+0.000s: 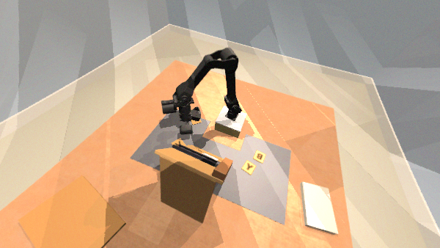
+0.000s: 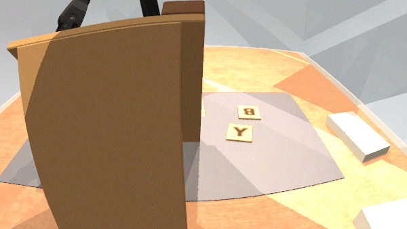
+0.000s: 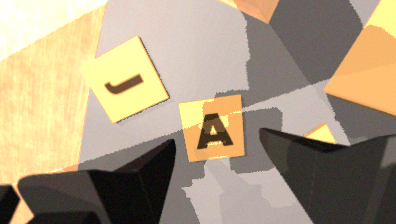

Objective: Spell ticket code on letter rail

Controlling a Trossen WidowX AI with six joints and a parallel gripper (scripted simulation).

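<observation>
In the wrist view my gripper (image 3: 216, 139) is open, low over the grey mat (image 3: 200, 40), with one finger on each side of the letter tile A (image 3: 214, 129), not touching it. The tile J (image 3: 125, 80) lies flat up and to the left of A. In the top view the gripper (image 1: 188, 122) hangs just behind the wooden board (image 1: 183, 187) (image 2: 102, 118), whose dark rail (image 1: 196, 153) runs along its top. Tiles B (image 1: 259, 156) (image 2: 249, 112) and Y (image 1: 249, 166) (image 2: 239, 132) lie on the mat to the right of the board. I cannot read any ticket.
The arm's white base block (image 1: 231, 125) stands behind the mat (image 1: 264, 191). A white slab (image 1: 319, 207) (image 2: 357, 135) lies at the right. A flat orange sheet (image 1: 70, 216) lies at the front left. Low translucent walls (image 1: 367, 95) ring the counter.
</observation>
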